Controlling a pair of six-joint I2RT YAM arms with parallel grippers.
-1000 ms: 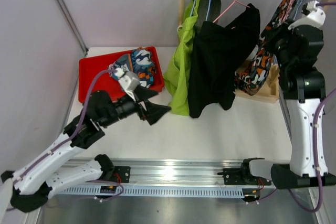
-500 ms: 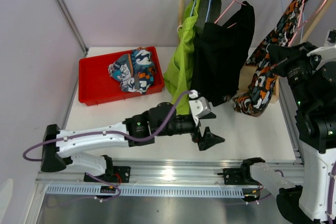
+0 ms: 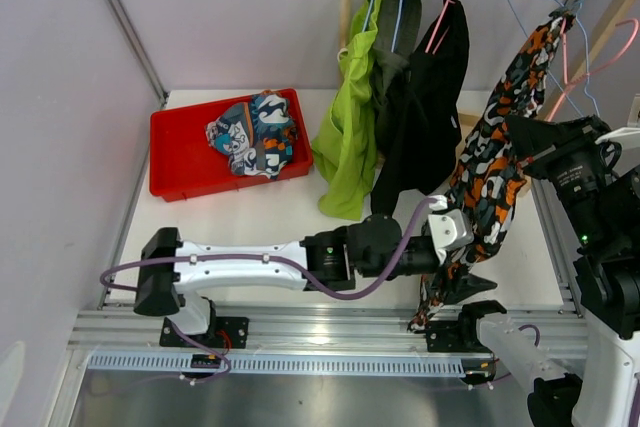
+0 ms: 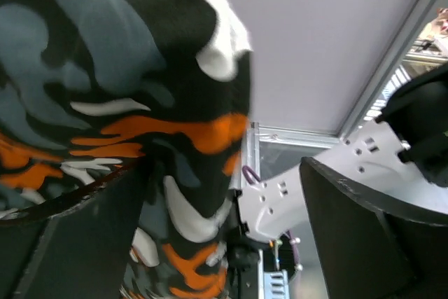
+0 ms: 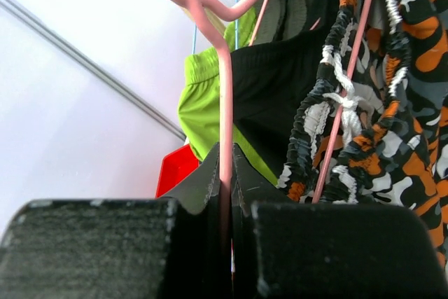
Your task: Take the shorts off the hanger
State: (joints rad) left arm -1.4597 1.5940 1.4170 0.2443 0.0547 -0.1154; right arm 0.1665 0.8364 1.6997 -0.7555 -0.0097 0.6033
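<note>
Orange-black-white patterned shorts [image 3: 497, 157] hang from pink hanger [image 5: 225, 96] at 3 o'clock of table [image 3: 230, 212]. Right gripper [image 5: 225, 173] pinches tight on hanger wire. Left gripper [image 3: 462, 267] gapes wide, fabric between fingers, ungripped.

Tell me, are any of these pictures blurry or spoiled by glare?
Top view: sharp, with a bright glare on the metal rail. Left wrist view: the patterned shorts sit so close they look soft. Right wrist view: its own fingers are dark blurs, the pink hanger clearer.
</note>
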